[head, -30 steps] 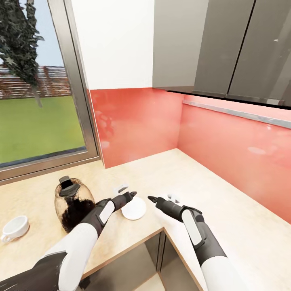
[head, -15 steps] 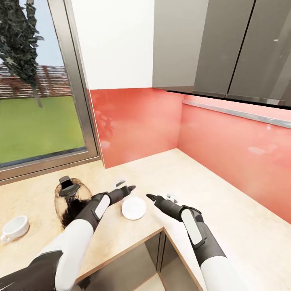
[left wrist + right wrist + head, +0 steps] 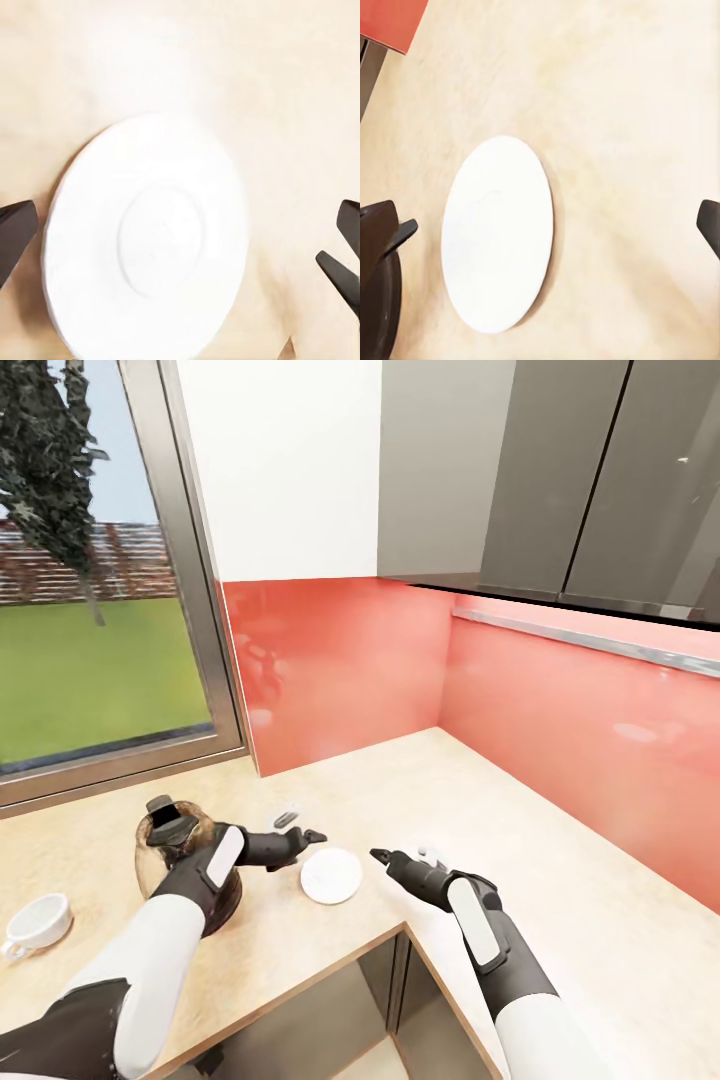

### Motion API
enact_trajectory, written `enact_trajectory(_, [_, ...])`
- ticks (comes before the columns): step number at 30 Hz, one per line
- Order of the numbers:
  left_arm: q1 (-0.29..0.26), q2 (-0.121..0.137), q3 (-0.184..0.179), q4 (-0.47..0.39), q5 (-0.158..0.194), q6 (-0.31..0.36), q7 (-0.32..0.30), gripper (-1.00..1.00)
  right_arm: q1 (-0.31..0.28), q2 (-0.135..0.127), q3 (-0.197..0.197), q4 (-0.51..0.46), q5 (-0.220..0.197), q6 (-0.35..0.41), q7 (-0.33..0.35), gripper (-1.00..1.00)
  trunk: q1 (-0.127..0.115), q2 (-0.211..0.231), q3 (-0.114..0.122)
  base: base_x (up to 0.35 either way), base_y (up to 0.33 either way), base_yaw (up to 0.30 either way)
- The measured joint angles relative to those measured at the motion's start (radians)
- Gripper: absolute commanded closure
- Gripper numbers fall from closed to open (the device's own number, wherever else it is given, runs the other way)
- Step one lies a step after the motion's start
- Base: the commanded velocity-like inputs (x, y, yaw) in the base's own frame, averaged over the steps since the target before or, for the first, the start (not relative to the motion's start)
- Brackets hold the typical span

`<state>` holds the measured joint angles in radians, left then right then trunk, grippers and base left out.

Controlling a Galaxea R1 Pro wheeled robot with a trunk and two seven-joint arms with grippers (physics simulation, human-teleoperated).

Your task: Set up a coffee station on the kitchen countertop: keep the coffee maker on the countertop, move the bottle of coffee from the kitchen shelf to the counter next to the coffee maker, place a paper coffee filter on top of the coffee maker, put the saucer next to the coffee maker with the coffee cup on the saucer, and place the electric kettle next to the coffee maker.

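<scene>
While the saucer (image 3: 331, 875) is lying flat on the countertop (image 3: 560, 880) near its inner front corner, the left gripper (image 3: 306, 838), parted and empty, is hovering closest; the right gripper (image 3: 381, 855) is also spread, holding nothing.

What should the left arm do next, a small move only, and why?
Probably lower the left gripper onto the saucer. Its fingers are spread wide, the saucer lies flat and bare on the countertop just beyond them, and the coffee cup waits apart, beyond the dark glass pot.
</scene>
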<state>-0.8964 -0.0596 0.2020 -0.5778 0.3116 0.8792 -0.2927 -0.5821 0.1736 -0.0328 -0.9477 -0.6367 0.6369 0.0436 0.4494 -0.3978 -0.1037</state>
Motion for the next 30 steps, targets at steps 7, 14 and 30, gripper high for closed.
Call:
enact_trajectory(7, [0.007, -0.005, 0.003, -0.009, 0.005, -0.003, 0.091, -1.0, 0.0, 0.0, 0.002, 0.002, 0.0, 0.0, 0.002, -1.0, 0.0, 0.0, 0.0, 0.0, 0.0, 0.0])
enact_trajectory(14, [0.006, -0.013, 0.001, -0.015, 0.007, -0.008, 0.118, -1.0, 0.0, 0.0, 0.002, 0.002, 0.0, 0.0, 0.002, -1.0, 0.0, 0.0, 0.0, 0.0, 0.0, 0.0])
enact_trajectory(30, [0.008, -0.014, 0.002, -0.014, 0.009, -0.008, 0.12, -1.0, -0.001, 0.0, 0.001, 0.073, -0.003, -0.003, 0.006, -1.0, 0.0, -0.001, 0.0, 0.07, 0.0, 0.0])
